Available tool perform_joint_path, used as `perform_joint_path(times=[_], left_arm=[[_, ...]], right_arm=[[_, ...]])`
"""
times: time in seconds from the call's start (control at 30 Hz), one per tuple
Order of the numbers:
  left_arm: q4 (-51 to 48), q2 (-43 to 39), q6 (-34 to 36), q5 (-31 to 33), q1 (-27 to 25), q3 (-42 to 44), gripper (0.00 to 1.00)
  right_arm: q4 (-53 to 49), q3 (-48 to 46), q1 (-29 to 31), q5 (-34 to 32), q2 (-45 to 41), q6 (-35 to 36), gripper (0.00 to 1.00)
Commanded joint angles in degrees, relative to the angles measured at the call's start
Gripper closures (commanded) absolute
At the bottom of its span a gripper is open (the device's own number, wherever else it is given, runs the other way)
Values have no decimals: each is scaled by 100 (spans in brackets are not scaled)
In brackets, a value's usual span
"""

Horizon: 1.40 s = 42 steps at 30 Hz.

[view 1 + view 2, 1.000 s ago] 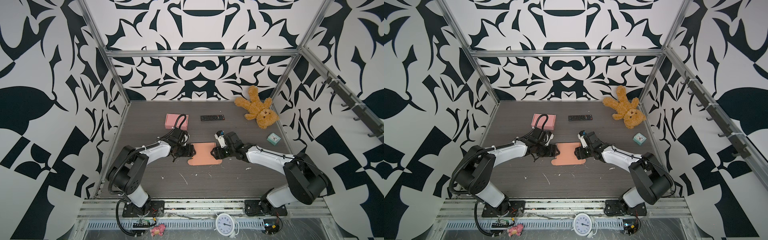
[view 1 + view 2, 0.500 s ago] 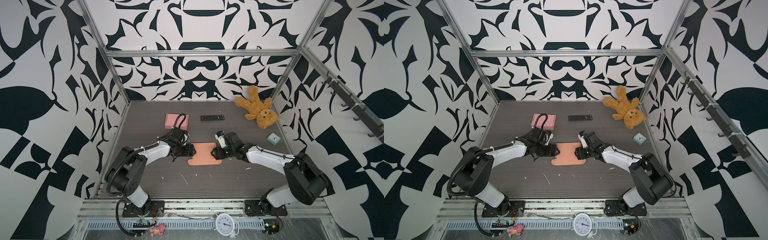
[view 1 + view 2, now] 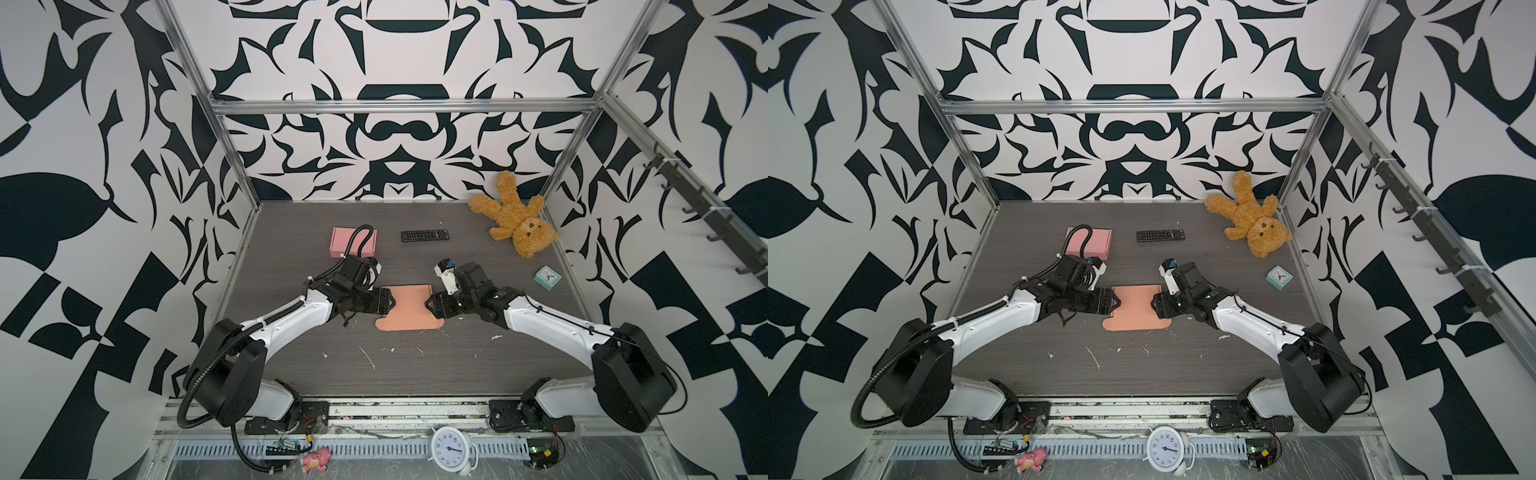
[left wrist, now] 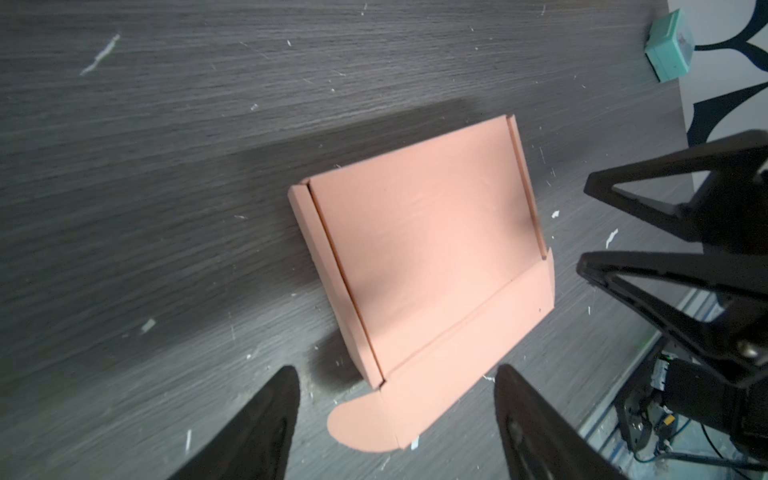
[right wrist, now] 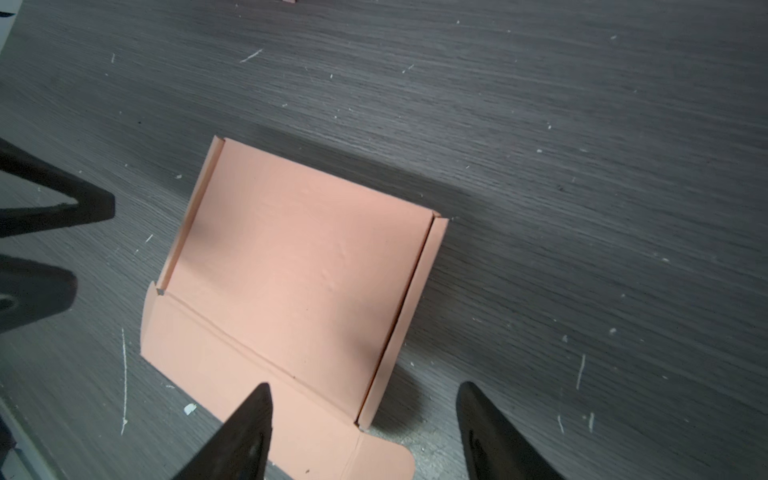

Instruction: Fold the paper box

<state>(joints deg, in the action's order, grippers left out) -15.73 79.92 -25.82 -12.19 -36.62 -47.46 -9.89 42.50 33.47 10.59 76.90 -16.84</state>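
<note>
Top views: bright, even overhead light, sharp, frame rails straight out to the edges. Wrist views dimmer. Paper box throws a soft shadow on the table, 12 o'clock side. Fingers defocused, wood grain smeared near them.

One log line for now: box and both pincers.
paper box: on table, front flap lying flat | left pincer: open, holding nothing | right pincer: open, holding nothing
</note>
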Motion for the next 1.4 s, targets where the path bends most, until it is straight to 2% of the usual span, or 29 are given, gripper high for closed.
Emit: perform_joint_path(times=[0.0,0.17,0.47,0.7,1.37], left_arm=[[-241,-310,-182,178,-222,226,23],[-247,-644,-551,214,-509,371,24],[20,-592,-812,237,-735,630,24],[267,-340,-944,231,-782,609,24],[639,121,-986,128,-785,611,25]], right_arm=[[-234,-73,93,56,-361,-148,28],[-390,-250,298,29,-741,-345,28],[-262,-696,544,-14,-933,-665,26],[32,-822,717,3,-880,-876,22],[381,-734,860,-3,-281,-847,19]])
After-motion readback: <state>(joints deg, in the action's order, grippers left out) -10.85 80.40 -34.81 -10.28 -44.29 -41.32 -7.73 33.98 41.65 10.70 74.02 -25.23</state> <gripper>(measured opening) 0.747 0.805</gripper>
